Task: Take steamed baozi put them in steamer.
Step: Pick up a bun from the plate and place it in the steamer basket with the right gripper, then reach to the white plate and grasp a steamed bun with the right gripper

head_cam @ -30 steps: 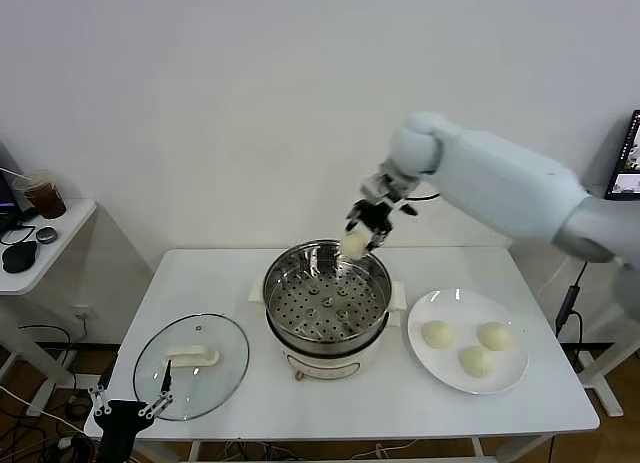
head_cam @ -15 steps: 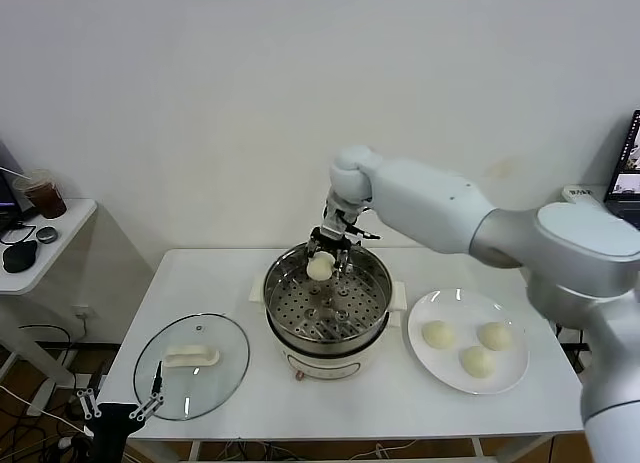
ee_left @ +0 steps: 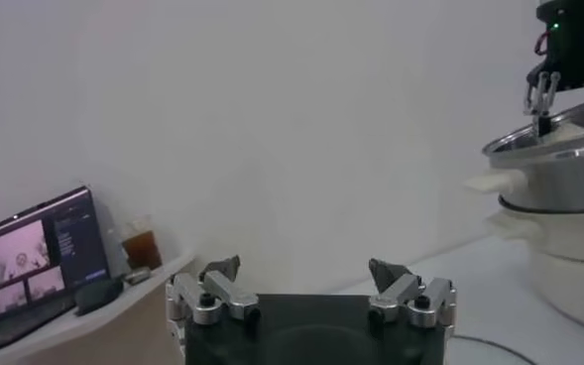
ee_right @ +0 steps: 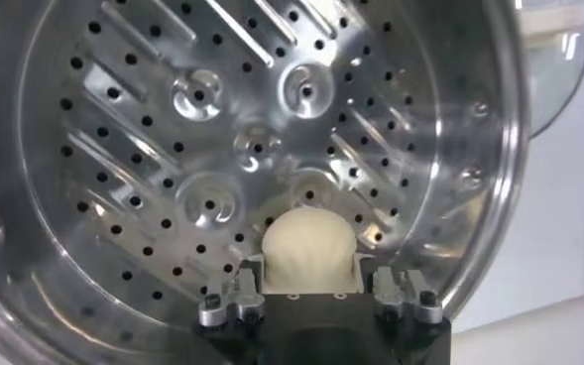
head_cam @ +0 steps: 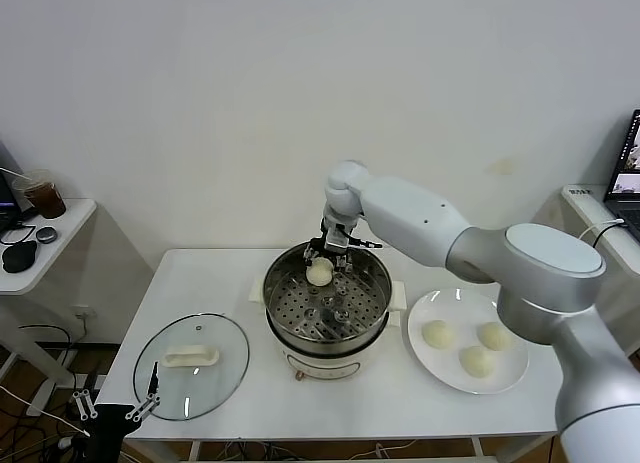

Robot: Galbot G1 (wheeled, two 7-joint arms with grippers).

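- Counting from the head view, I have one baozi inside the steamer bowl, toward twelve o'clock of the perforated tray, and no other bun sitting on that tray
- Three more baozi wait on the white plate, at three o'clock of the steamer, so I judge the job barely a quarter done and that first bun not clearly released
- My right gripper hangs over the pot's far rim, arm stretched in from the right across the plate, wrist bent to aim the fingers down into the bowl
- In the right wrist view the bun sits between the two fingers, which flank it closely; I read them as part open around it, but I cannot tell whether they grip it or whether it rests on the tray
- My left gripper is parked low off the table's near left corner, at about seven o'clock of the glass lid, fingers spread wide and empty
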